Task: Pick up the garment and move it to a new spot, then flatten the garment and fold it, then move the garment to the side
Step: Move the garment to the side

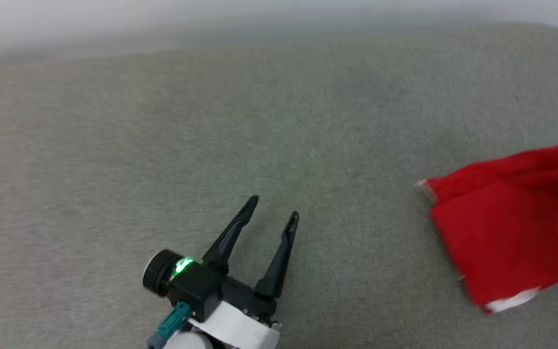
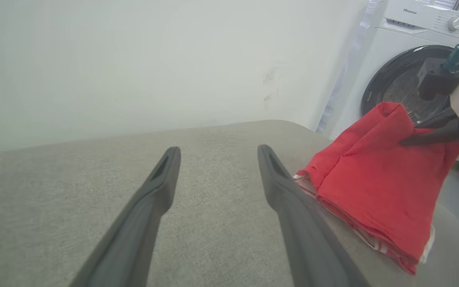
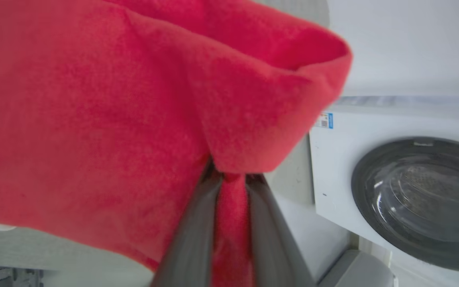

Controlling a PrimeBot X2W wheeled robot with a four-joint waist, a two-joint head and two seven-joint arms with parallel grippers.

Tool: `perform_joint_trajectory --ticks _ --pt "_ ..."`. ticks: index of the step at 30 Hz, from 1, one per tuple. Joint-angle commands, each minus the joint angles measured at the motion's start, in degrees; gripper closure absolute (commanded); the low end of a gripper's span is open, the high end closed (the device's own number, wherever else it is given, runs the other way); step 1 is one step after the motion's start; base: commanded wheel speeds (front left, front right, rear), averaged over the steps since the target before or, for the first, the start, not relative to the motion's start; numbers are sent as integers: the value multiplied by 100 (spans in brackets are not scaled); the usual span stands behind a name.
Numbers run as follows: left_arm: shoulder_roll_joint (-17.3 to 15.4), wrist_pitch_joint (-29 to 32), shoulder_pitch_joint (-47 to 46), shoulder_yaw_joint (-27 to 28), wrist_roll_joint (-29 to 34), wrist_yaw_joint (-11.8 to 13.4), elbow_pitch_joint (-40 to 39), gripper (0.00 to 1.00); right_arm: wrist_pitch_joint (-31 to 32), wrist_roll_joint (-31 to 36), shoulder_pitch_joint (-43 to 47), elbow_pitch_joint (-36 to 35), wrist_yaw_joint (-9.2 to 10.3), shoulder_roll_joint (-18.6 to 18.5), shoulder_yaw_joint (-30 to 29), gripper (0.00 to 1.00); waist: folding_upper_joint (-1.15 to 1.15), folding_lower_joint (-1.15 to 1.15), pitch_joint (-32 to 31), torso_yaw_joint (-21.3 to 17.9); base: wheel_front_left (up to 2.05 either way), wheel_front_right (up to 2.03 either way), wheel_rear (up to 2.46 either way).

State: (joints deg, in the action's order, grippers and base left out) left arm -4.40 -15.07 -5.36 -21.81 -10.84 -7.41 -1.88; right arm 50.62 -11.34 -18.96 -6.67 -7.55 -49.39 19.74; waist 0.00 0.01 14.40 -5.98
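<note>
Garment of red jersey cloth [image 3: 94,99], folded in several layers, is being held by the right pincer [image 3: 233,175], whose two dark jaws are pressing together on a narrow ridge of fabric at its upper edge. The lower part of the garment is lying on the grey-green cloth-covered surface [image 1: 162,121], near its rounded right end, and a little white and some striped trim are showing at the bottom fold. The left pincer [image 1: 274,206] is standing wide open and carrying nothing, well apart from the garment, over the bare middle of the surface. Past the end of the surface a white washing machine with a dark round door [image 3: 412,199] is standing.

In my judgement the danger is coming from the small bite. Only a thin pleat is sitting between the jaws, so the inner layers are perhaps not being caught, and a quick drag may be pulling the fold open. The bundle is also lying close to the end of the surface, so a slip may be sending it over the edge.
</note>
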Motion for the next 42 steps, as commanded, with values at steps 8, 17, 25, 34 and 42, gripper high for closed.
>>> perform_joint_trajectory --ticks 8,17,25,34,42 --pt "-394 -12 -717 -242 33 -10 -386 0 -800 -133 -649 997 11 -650 -274 100 0 -1 1266 -739 0 0 0" --pt "-832 -12 -1095 -306 141 -8 -772 0 -1574 47 -975 2160 11 -617 -968 100 0 -1 1918 -779 0 0 0" --pt "-907 -12 -1159 -261 167 -8 -819 0 -1764 266 -1046 2774 11 -181 -1477 100 0 -1 2016 -699 0 0 0" --pt "-689 -12 -994 -13 113 16 -591 0 -1575 542 -1035 2518 11 139 -1996 0 0 -1 1616 -570 0 0 0" --pt "-461 -11 -601 534 31 37 -370 0 -1916 313 -1022 1666 11 547 -2141 0 0 -1 696 -286 0 0 0"
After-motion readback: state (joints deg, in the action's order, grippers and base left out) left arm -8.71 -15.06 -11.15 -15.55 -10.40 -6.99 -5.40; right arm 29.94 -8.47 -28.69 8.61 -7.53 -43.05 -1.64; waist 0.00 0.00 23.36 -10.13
